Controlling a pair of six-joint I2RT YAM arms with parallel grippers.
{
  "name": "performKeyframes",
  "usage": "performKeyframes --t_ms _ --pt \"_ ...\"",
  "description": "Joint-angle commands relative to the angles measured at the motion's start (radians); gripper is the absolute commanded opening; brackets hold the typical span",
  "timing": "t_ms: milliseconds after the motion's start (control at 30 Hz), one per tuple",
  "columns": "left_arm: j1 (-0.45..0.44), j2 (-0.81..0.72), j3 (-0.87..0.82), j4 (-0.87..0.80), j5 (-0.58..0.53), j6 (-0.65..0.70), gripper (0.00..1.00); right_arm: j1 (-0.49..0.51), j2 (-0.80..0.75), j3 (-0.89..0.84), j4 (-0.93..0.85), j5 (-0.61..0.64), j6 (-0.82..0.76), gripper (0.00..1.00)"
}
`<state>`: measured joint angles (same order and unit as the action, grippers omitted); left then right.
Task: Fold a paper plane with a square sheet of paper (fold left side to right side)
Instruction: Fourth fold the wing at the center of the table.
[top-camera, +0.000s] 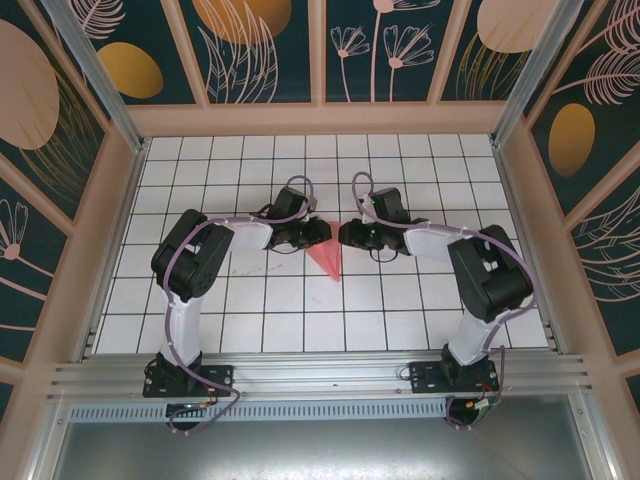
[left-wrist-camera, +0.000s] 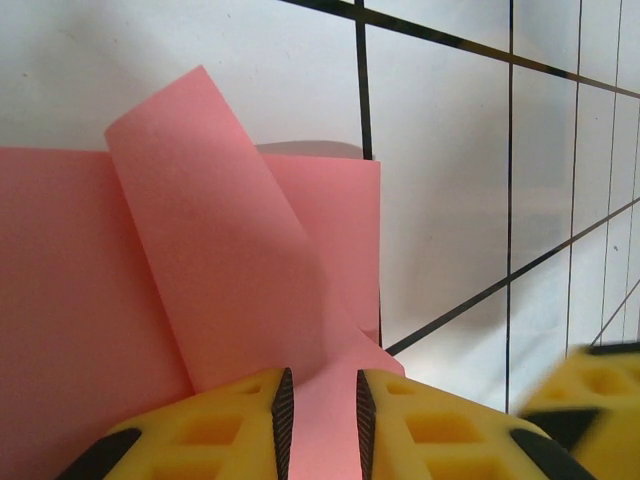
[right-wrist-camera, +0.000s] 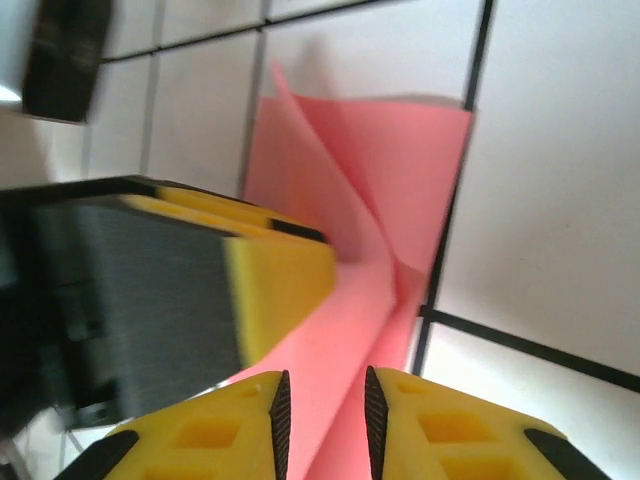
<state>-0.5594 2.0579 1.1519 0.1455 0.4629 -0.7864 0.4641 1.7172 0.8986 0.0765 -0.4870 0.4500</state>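
Observation:
The pink-red sheet of paper (top-camera: 328, 262) lies mid-table, folded into a narrow wedge with its tip toward the near edge. My left gripper (top-camera: 320, 234) and right gripper (top-camera: 343, 236) face each other over its far end. In the left wrist view the paper (left-wrist-camera: 60, 300) is folded up, and a loose flap (left-wrist-camera: 220, 250) curls up in front of my left gripper (left-wrist-camera: 321, 420). Its jaws stand slightly apart with pink paper in the gap. The right gripper (right-wrist-camera: 322, 425) is also slightly open over a raised crease of the paper (right-wrist-camera: 400, 170).
The table is a white grid of tiles (top-camera: 420, 300) with black lines, walled in by wooden frames and patterned panels. A yellow finger (right-wrist-camera: 280, 280) of the left gripper sits close ahead of the right jaws. An aluminium rail (top-camera: 320, 378) runs along the near edge.

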Motion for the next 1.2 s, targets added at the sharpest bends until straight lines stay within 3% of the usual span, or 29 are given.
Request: performKeyframes --t_ms 0,167,267,533,1167 --pt "-0.002 0.05 -0.046 -0.101 -0.069 0.015 0.28 0.016 -0.078 -0.036 -0.027 -0.038 0.0 0.19" --pt "-0.002 0.042 -0.05 -0.105 -0.074 0.018 0.28 0.075 -0.053 -0.069 0.058 -0.189 0.074 0.04" --pt "-0.002 0.039 -0.05 -0.106 -0.078 0.019 0.28 0.077 -0.015 -0.067 0.095 -0.203 0.1 0.0" --pt "-0.003 0.036 -0.043 -0.113 -0.082 0.019 0.27 0.077 0.076 -0.003 0.026 -0.177 0.077 0.0" --pt "-0.003 0.038 -0.04 -0.119 -0.086 0.021 0.27 0.095 0.132 0.04 -0.139 -0.104 -0.009 0.0"
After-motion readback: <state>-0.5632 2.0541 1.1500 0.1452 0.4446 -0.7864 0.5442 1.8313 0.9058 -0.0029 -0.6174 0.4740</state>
